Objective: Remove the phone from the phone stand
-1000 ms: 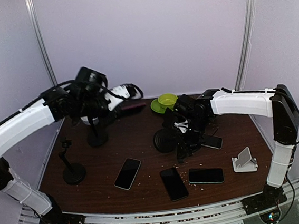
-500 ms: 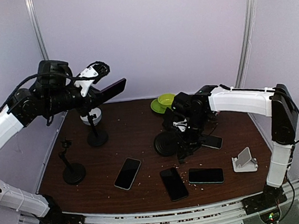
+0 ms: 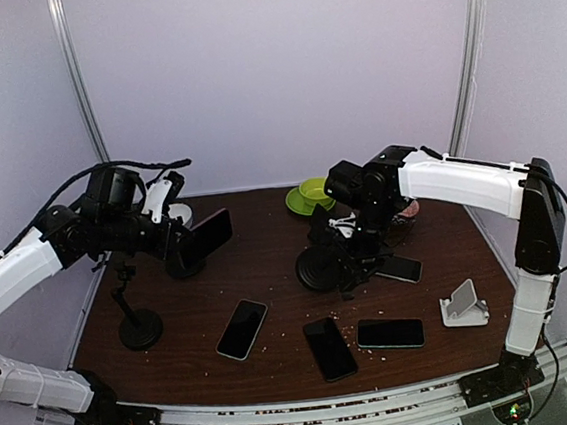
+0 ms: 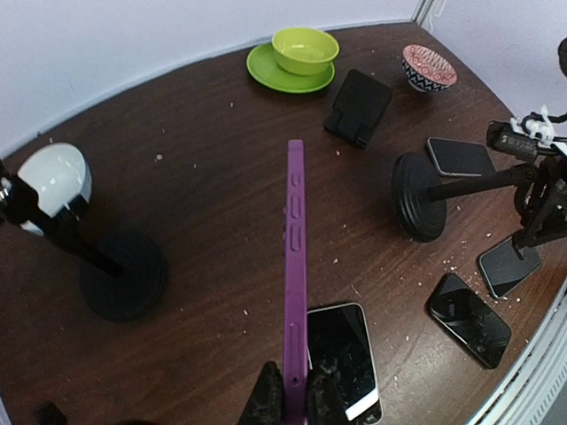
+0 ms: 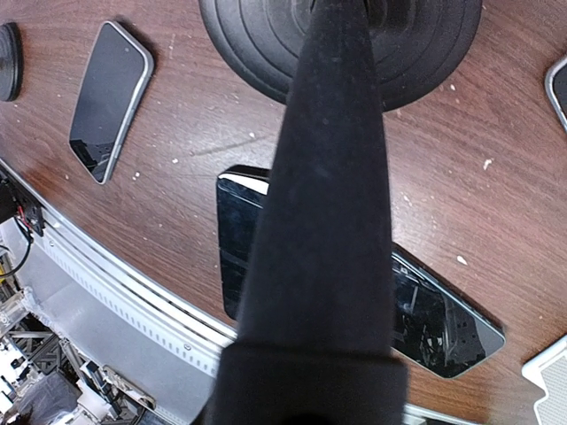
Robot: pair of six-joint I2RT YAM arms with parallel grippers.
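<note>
Fingers (image 4: 266,398) of left gripper (image 4: 295,405) clamped tight on one end of phone (image 4: 295,257). Purple case, held on edge, side buttons facing the wrist camera. Phone is up in the air over the table (image 4: 204,177), off the phone stand (image 4: 122,273) and not touching it. That stand sits to the left in the wrist view: black round base, thin stem, white round bowl behind it. Top view puts the phone just in front of that stand.

Below the held phone, spare phone (image 4: 341,359) lies flat on the table, screen up.

Right gripper (image 4: 530,190) is partly closed around the stem of second stand (image 4: 416,197), which has a black ribbed disc base. Right wrist view is mostly that stem, and the fingers themselves don't show there. Cannot tell if the disc sits flat.

Further out:
- dark phone (image 3: 330,348) and sideways phone (image 3: 390,333), flat near the front edge
- fourth phone (image 3: 399,268), just beside the disc base
- white stand (image 3: 464,305), front right
- clamp stand (image 3: 139,327), front left
- green bowl (image 4: 304,49) on green plate (image 4: 266,75), at the back
- patterned bowl (image 4: 428,66) and black folding stand (image 4: 357,106), near the green bowl and plate
</note>
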